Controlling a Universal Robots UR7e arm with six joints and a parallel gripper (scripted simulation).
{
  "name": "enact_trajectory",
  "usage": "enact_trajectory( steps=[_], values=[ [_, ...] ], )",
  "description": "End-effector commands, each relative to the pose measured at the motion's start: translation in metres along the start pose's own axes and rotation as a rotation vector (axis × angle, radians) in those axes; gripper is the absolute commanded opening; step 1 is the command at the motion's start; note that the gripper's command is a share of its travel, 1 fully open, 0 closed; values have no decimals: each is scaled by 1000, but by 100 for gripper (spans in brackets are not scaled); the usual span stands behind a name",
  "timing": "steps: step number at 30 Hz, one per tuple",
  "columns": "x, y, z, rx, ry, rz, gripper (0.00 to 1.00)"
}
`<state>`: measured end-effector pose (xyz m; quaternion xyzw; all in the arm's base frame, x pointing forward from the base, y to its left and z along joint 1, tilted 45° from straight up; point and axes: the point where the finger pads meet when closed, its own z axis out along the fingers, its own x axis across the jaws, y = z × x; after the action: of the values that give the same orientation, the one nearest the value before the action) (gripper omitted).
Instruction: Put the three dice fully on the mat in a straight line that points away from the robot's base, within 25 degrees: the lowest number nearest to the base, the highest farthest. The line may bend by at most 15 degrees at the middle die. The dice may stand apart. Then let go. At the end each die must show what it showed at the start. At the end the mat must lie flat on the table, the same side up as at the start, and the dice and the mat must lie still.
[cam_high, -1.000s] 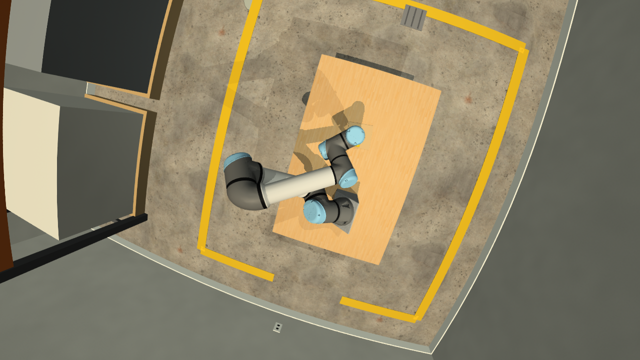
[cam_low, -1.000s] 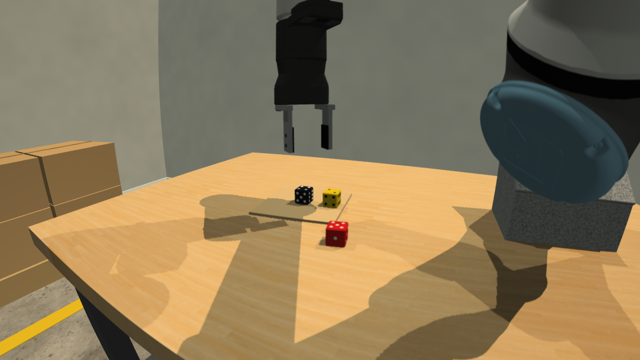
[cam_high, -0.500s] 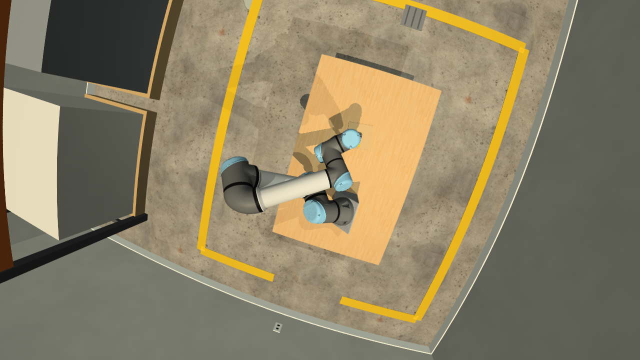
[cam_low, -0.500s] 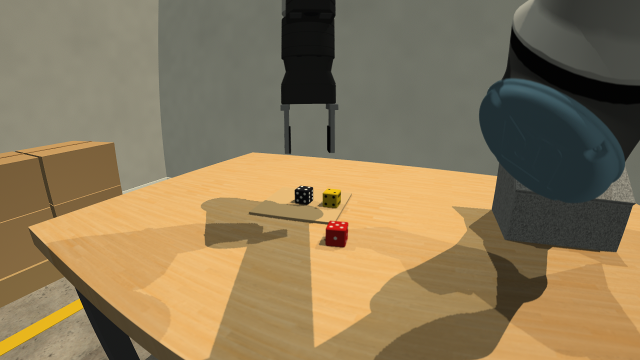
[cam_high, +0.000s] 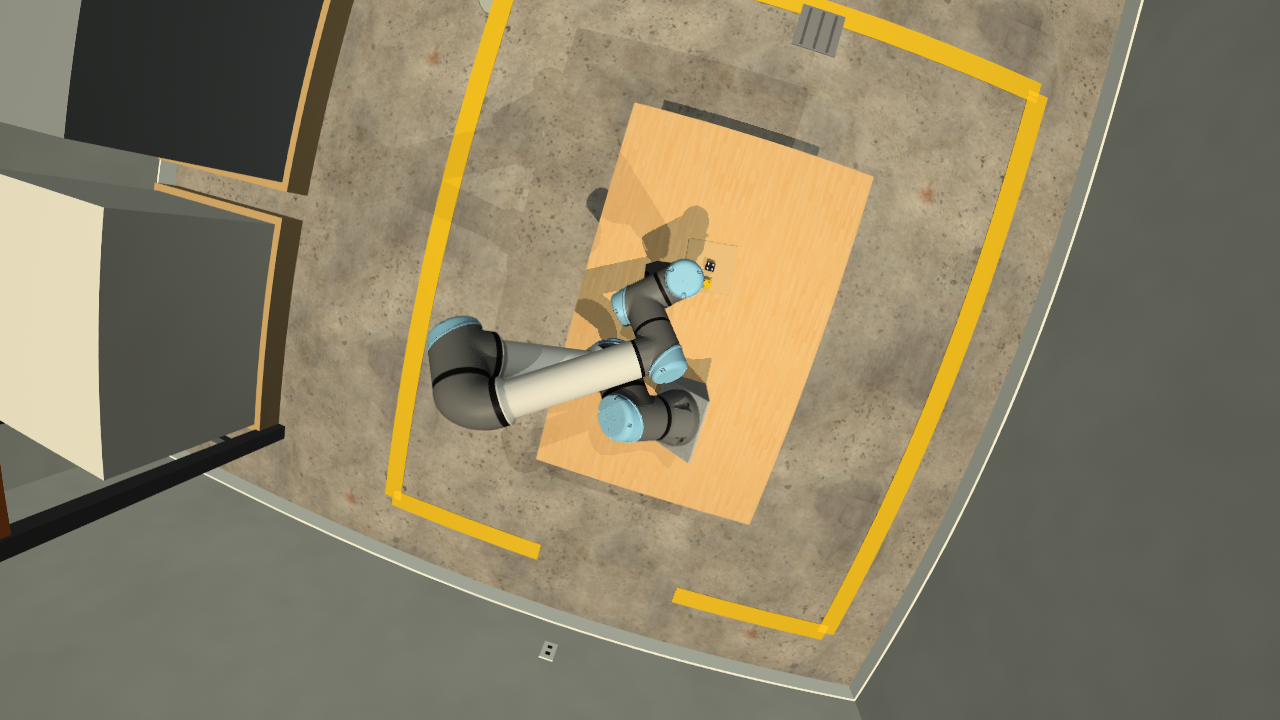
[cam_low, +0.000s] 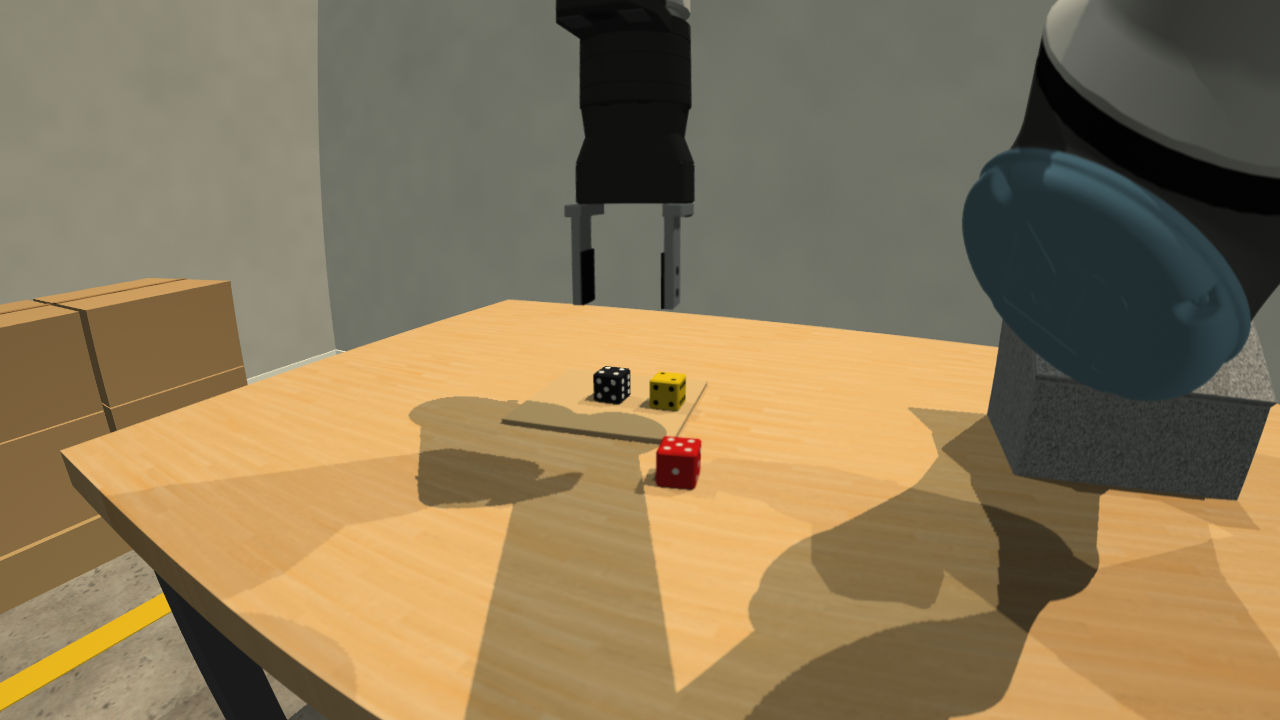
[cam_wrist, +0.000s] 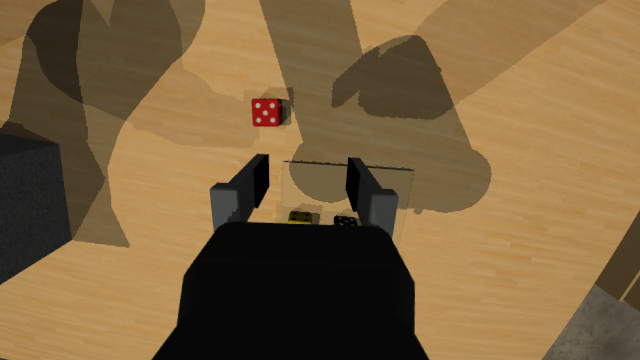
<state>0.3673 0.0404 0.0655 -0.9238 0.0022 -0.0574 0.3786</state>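
Hovering over two dice on the mat

Sitting side by side on the mat, I see the black die and the yellow die. My red die, five up, stands off the mat on the wooden surface, just beside the mat's corner. My end effector hangs above the mat, fingers spread wide, gripping nothing.

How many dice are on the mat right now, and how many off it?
2 on, 1 off. The black die and yellow die stand side by side on the thin tan mat; the red die sits on the wooden table just past the mat's corner.
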Motion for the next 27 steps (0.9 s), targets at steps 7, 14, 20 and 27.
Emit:
enact_trajectory(
  steps=[7, 14, 20, 27],
  values=[
    [-7, -11, 2, 0, 1, 322, 100],
    [-10, -15, 3, 1, 1, 457, 100],
    [-14, -19, 5, 1, 0, 628, 100],
    [-18, -22, 7, 1, 0, 791, 100]
  ],
)
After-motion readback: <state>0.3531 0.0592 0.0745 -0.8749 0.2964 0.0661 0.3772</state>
